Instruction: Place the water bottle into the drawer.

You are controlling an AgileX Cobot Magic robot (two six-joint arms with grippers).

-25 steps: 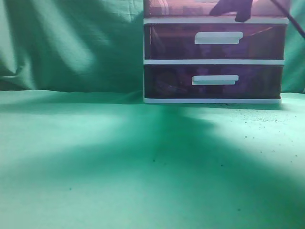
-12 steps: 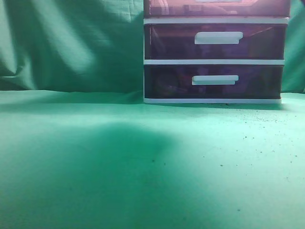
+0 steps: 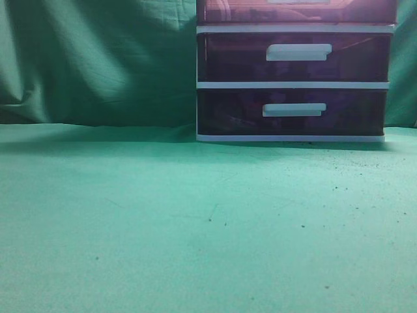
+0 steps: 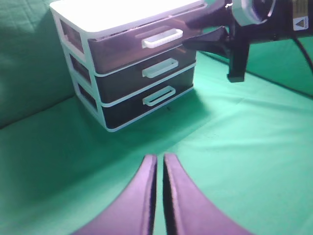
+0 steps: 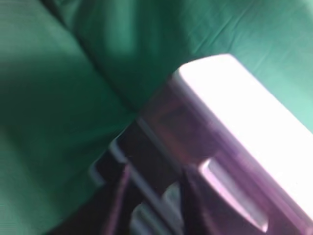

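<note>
The drawer (image 3: 247,12), reddish-purple with a white bar handle, is the top one of the white-framed unit and is cut off by the top edge of the exterior view. In the left wrist view the drawer (image 4: 122,45) looks pushed in. My right gripper (image 4: 188,33) is open, just right of the handle. In the blurred right wrist view my right gripper (image 5: 156,191) has its fingers apart in front of the unit, with nothing between them. My left gripper (image 4: 160,159) is shut and empty, high over the green cloth. The water bottle shows in no view.
Two darker purple drawers (image 3: 228,62) (image 3: 228,114) sit below the top one. The unit's white top (image 4: 127,10) is brightly lit. Green cloth (image 3: 195,222) covers the table and hangs in folds behind (image 3: 98,59). The right arm's black body (image 4: 264,19) hangs right of the unit.
A dark gripper shape in front of the top drawer has left the exterior view. The broad shadow on the cloth shrank and then vanished.
</note>
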